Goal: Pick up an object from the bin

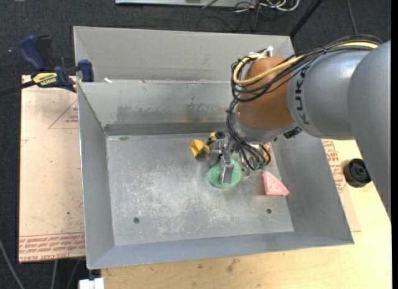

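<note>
My gripper point(227, 171) is down near the bin floor, right of centre, its metal fingers standing over a round green thing point(219, 179) that lies flat there. The fingers touch or nearly touch its top; I cannot tell whether they are round it. A small yellow thing point(199, 148) lies just to the upper left of the gripper, close to the back wall. A pink wedge-shaped thing point(273, 185) rests on the floor to the gripper's right. Something small and orange point(267, 155) peeks out beside the wrist, mostly hidden.
The arm with its orange cover and cables hangs over the bin's back right part and hides what lies beneath it. The left half of the bin floor shows bare grey metal.
</note>
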Available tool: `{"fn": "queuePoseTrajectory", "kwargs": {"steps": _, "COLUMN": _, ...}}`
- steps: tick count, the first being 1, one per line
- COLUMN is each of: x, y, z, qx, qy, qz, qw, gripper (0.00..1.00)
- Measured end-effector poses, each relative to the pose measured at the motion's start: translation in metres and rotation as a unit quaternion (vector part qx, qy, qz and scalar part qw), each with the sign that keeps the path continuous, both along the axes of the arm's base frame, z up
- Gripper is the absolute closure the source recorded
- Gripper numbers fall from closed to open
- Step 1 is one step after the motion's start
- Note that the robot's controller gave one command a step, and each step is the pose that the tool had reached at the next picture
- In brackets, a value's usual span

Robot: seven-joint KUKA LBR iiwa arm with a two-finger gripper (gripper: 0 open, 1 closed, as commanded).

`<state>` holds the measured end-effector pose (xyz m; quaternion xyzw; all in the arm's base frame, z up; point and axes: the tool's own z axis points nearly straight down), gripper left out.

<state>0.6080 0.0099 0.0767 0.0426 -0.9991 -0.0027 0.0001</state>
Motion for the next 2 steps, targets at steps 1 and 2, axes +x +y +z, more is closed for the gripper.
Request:
{"fn": "queuePoseTrajectory", "kwargs": {"steps": 1, "x": 0.000, "y": 0.000, "z": 0.000, "qx": 0.000, "qy": 0.0000, "qz": 0.000, "qw": 1.0000, "gripper": 1.00}}
{"fn": "queuePoseTrajectory", "kwargs": {"steps": 2, "x": -0.010, "y": -0.007, "z": 0.191, "qx": -0.002, "qy": -0.0005, "qz": 0.005, "qw": 1.0000, "gripper": 1.00}}
